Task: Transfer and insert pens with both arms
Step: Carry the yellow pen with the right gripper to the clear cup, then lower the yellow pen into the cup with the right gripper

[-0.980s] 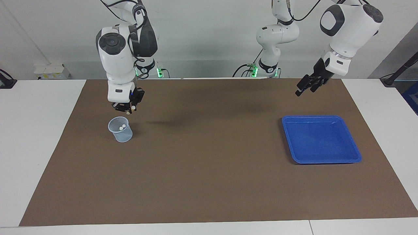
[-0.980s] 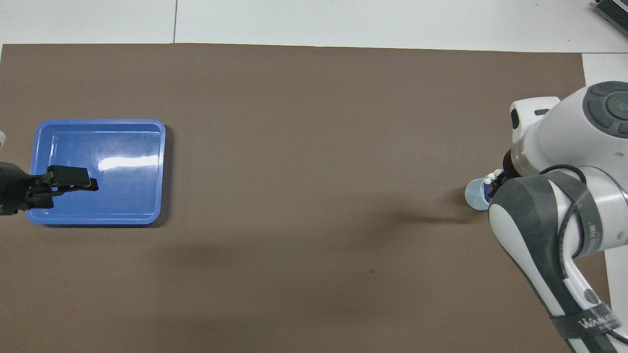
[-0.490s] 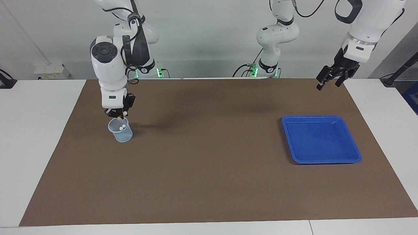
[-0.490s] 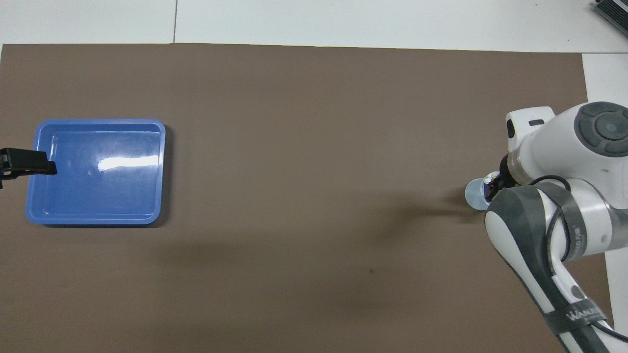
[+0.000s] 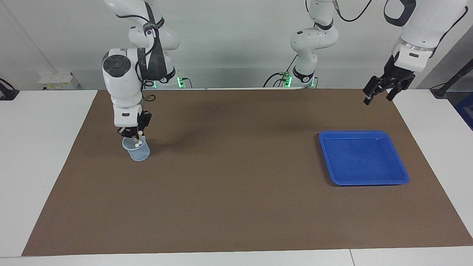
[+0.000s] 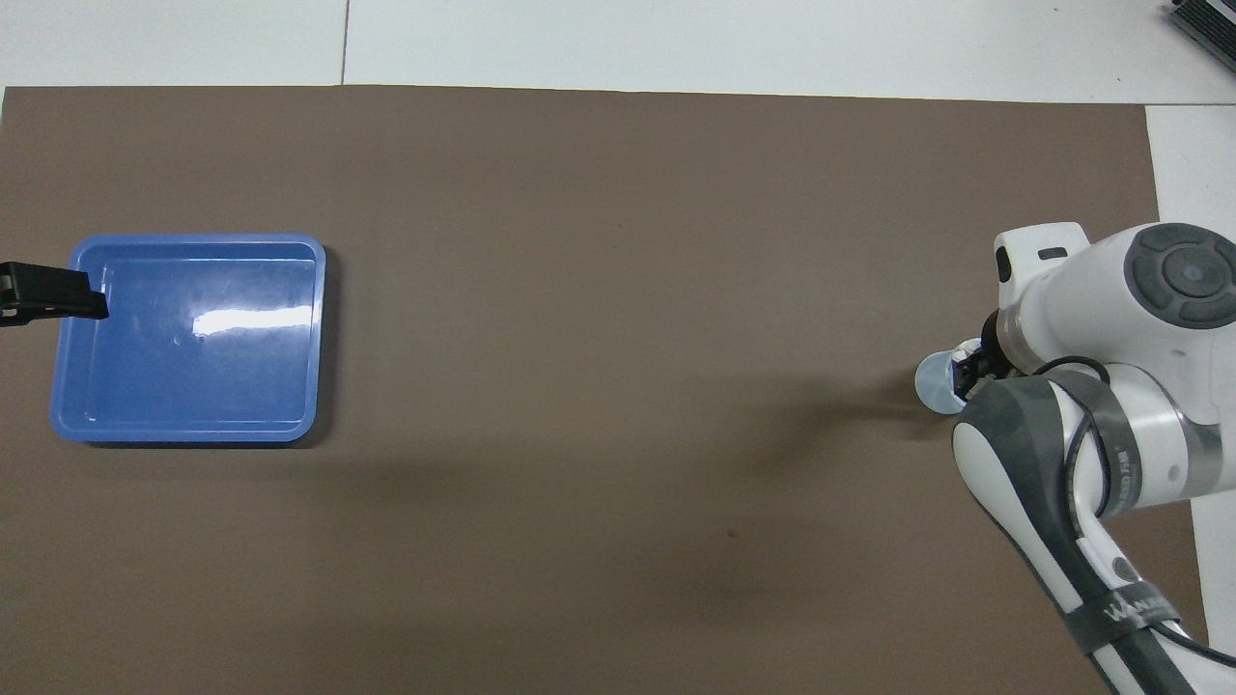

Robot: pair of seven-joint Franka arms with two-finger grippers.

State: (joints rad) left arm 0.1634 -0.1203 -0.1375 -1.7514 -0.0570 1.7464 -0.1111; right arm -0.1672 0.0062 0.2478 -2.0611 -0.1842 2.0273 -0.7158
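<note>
Left arm: comes in from its base at the table's edge and stands tall at its own end of the table, waiting.
Left gripper point(image 5: 377, 98): hangs high in the air over the edge of the brown mat point(image 5: 236, 207) at the left arm's end. Its jaws stand apart with nothing between them.
Right arm: bends down steeply from its base, with the wrist pointing almost straight down at the cup.
Right gripper point(image 5: 132, 135): sits right at the mouth of the cup, its tips level with the rim. It is slightly open, but from where I stand I cannot tell whether it has hold of a pen.
Cup point(image 5: 139, 153): a small, pale blue, see-through cup, upright on the mat. It is close to the mat's edge at the right arm's end, in the half of the mat nearer to the robots.
Pens point(image 5: 136, 145): they stand inside the cup. Two whitish cap ends show just above its rim, close beside each other. The gripper covers the rest, so I cannot count a third or make out the colours.
Tray point(image 5: 401, 173): a shallow blue tray, flat on the mat near the edge at the left arm's end, well apart from the cup. Its nearest rim is about level with the cup, and it reaches farther from the robots.
Table point(image 5: 44, 155): white, showing around the mat on all sides but the robots'.
</note>
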